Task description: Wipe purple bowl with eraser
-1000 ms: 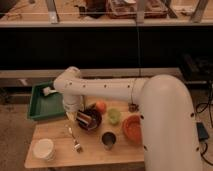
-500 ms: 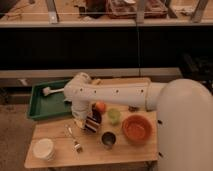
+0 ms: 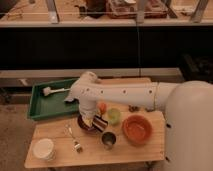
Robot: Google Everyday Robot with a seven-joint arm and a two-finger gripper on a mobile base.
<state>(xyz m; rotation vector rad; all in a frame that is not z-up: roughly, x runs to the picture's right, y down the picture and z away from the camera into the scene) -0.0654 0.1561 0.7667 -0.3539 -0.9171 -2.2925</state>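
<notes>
The purple bowl [image 3: 84,125] is a small dark round bowl on the wooden table, left of centre. My gripper [image 3: 92,120] hangs from the white arm straight down over the bowl's right side. It is shut on the eraser [image 3: 99,123], a small dark block with pale and reddish stripes. The eraser is tilted above the bowl's right rim. The arm hides much of the bowl's back half.
On the table [image 3: 60,132] are a metal cup [image 3: 108,140], an orange bowl [image 3: 136,129], a green cup [image 3: 114,116], an orange fruit [image 3: 102,107], a fork [image 3: 75,140] and a white bowl [image 3: 44,148]. A green tray [image 3: 40,107] at back left holds a white-headed brush [image 3: 54,90].
The arm has swung further right across the table. The gripper with the eraser has shifted slightly to the right over the purple bowl.
</notes>
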